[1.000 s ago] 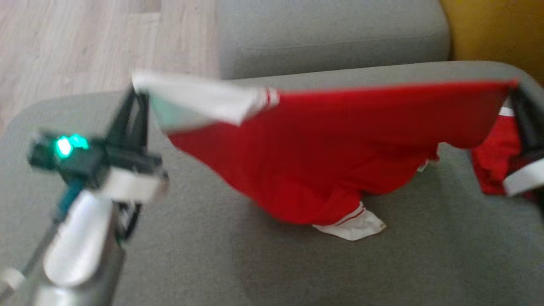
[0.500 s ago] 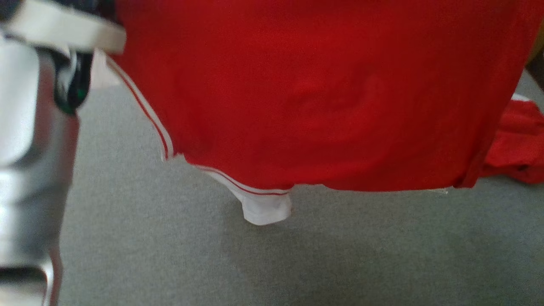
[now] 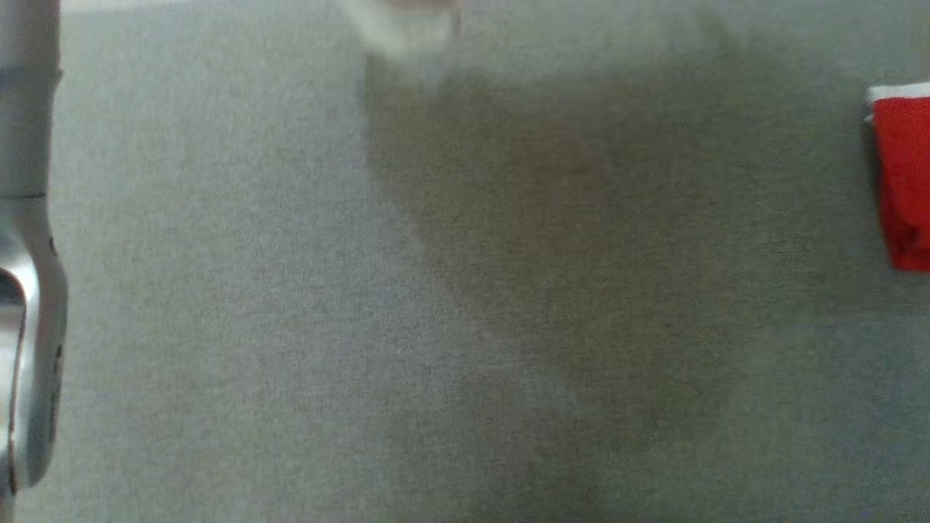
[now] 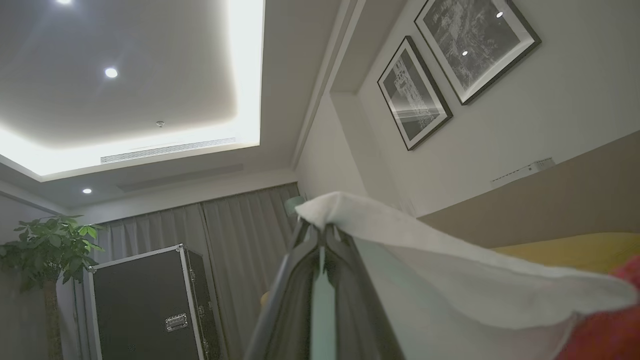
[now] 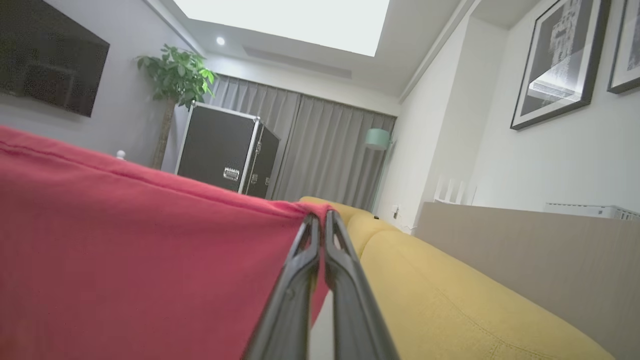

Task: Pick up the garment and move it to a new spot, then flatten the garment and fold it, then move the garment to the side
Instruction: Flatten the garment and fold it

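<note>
The garment is a red shirt with white trim. In the left wrist view my left gripper (image 4: 320, 231) is shut on its white cloth edge (image 4: 440, 260), which drapes off to the right, with red fabric at the lower right corner. My right gripper (image 5: 319, 220), seen in the right wrist view, is shut on the red garment's (image 5: 125, 250) corner, the cloth stretched out to the left. Another red garment (image 3: 904, 181) with a white hem lies at the right edge of the head view, and a blurred white bit (image 3: 407, 22) shows at the top.
The head view looks down on a grey cushion surface (image 3: 290, 305) with a broad shadow across it. My pale left forearm (image 3: 29, 254) runs along the left edge. A yellow sofa (image 5: 450, 290), a black flight case (image 5: 220, 150), a potted plant and curtains stand around.
The garment has risen out of the head view, from stretched over the cushion to only a blurred white bit at the top. The view has shifted too.
</note>
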`<state>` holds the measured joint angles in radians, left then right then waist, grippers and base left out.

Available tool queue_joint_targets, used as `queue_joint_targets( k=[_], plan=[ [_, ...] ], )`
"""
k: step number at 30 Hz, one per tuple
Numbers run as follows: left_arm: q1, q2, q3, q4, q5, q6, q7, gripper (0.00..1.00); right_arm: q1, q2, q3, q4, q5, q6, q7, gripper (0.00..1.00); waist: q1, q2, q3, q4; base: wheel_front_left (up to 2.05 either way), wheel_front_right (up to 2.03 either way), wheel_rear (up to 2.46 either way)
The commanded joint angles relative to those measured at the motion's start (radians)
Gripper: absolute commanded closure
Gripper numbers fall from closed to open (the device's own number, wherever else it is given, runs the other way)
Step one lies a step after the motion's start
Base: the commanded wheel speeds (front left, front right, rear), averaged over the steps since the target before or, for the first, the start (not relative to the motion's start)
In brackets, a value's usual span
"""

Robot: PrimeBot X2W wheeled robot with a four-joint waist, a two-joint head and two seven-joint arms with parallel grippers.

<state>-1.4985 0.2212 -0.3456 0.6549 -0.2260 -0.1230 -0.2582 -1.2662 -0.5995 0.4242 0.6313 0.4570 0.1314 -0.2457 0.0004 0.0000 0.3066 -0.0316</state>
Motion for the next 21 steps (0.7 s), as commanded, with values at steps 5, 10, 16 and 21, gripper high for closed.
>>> queue_joint_targets(
  k=[5,10,16,21],
  plan=[
    [0.089,0.025,0.042,-0.155,-0.011,-0.003,-0.003,1.00,0.035,-0.014,0.014,-0.029,-0.047,-0.001,-0.015,1.00,-0.0004,0.0000,0.093,0.054,0.00,0.00,0.00],
    [0.378,0.017,0.076,-0.324,-0.039,-0.006,-0.003,1.00,0.193,-0.001,-0.010,-0.071,-0.071,-0.001,-0.016,1.00,-0.0004,0.0000,0.099,0.073,0.00,0.00,0.00],
    [0.842,0.013,0.080,-0.490,-0.038,-0.007,-0.003,1.00,0.486,0.023,-0.077,-0.131,-0.078,-0.001,-0.016,1.00,-0.0004,0.0000,0.042,0.087,0.00,0.00,0.00],
    [1.145,0.008,0.057,-0.529,-0.050,-0.007,-0.003,1.00,0.749,0.038,-0.156,-0.200,-0.074,-0.001,-0.016,1.00,-0.0004,0.0000,-0.028,0.088,0.00,0.00,0.00]
  ],
)
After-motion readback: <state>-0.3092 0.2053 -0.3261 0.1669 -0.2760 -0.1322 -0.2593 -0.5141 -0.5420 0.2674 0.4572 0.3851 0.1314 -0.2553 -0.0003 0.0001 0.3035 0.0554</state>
